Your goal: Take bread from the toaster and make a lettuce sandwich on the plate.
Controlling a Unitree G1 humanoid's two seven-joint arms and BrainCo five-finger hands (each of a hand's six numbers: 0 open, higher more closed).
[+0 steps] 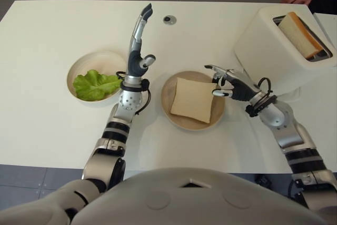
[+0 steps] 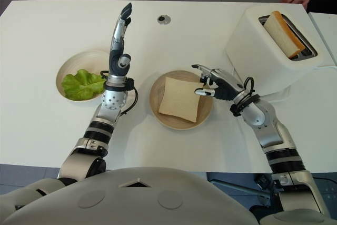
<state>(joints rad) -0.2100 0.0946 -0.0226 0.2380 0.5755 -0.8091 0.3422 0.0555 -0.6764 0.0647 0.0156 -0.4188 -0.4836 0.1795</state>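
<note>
I have one slice of bread [image 1: 194, 99] lying flat on the plate [image 1: 167, 110], which sits near the front edge of the tabletop [image 1: 52, 35], about midway along it. A second slice [image 1: 300, 34] stands in the slot of the toaster [image 1: 263, 56] at the far right corner, and the lettuce [image 1: 95, 85] is in the bowl [image 1: 102, 56] toward the left edge. My right hand [image 1: 234, 84] hovers at the plate's right rim, fingers loosely spread and gripping nothing, fingertips so close to the slice's edge that I can't tell if they touch. The left hand [image 1: 138, 46] stands upright between bowl and plate, fingers straight, empty. My worry is that drawing the right hand away carelessly could drag the slice askew or nudge the plate. Going for the lettuce, the left hand could shove the bowl, and a soft leaf may slip from a loose pinch. The toaster slice leans in its slot, so a poor grasp could crush it.
</note>
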